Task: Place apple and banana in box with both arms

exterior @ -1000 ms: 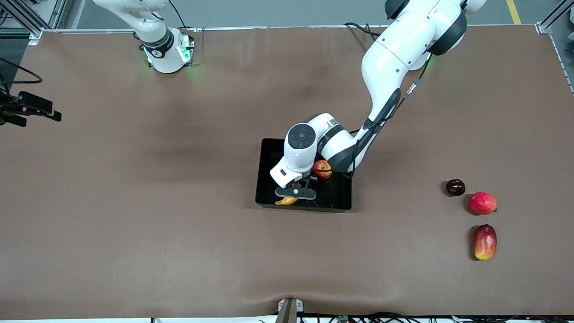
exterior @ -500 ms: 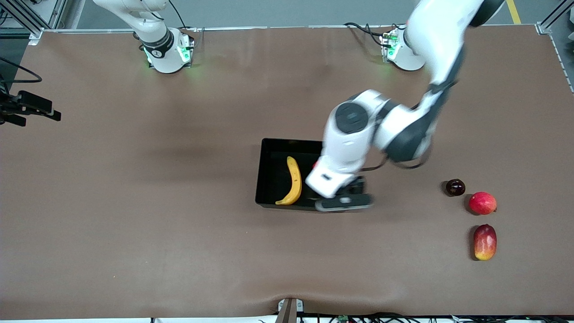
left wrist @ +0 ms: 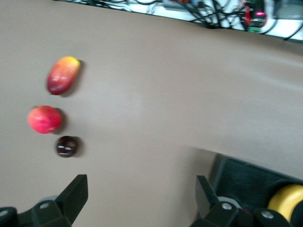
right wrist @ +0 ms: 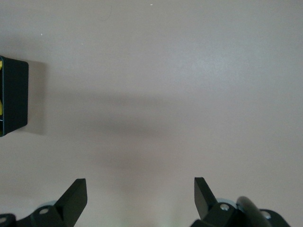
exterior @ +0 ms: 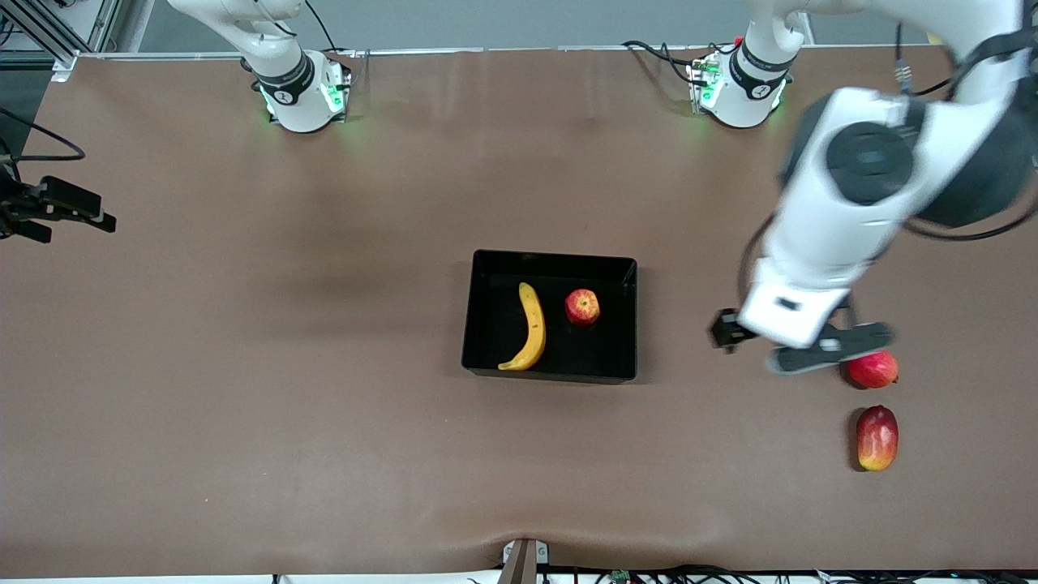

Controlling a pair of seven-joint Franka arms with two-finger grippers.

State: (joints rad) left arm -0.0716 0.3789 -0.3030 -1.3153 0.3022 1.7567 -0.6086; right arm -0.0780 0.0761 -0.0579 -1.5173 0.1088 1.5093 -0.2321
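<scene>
The black box [exterior: 486, 357] stands mid-table. The yellow banana [exterior: 531, 326] and the red apple [exterior: 582, 307] lie in it side by side, apart. My left gripper [exterior: 827, 350] is up in the air over the table between the box and the loose fruits at the left arm's end. In the left wrist view it [left wrist: 140, 196] is open and empty, with a box corner [left wrist: 251, 175] and a bit of banana [left wrist: 286, 201] at the edge. My right gripper [right wrist: 140, 196] is open and empty over bare table. Its hand [exterior: 57, 207] waits at the right arm's end.
A plain red-pink fruit [exterior: 874, 369] and a red-and-yellow mango-like fruit [exterior: 877, 438] lie at the left arm's end. A small dark fruit [left wrist: 66, 146] lies beside them, hidden under my left hand in the front view. Cables [left wrist: 213, 7] run along the table's edge.
My left gripper has let go of the banana in the box, risen and swung out toward the left arm's end. The right hand has shifted slightly.
</scene>
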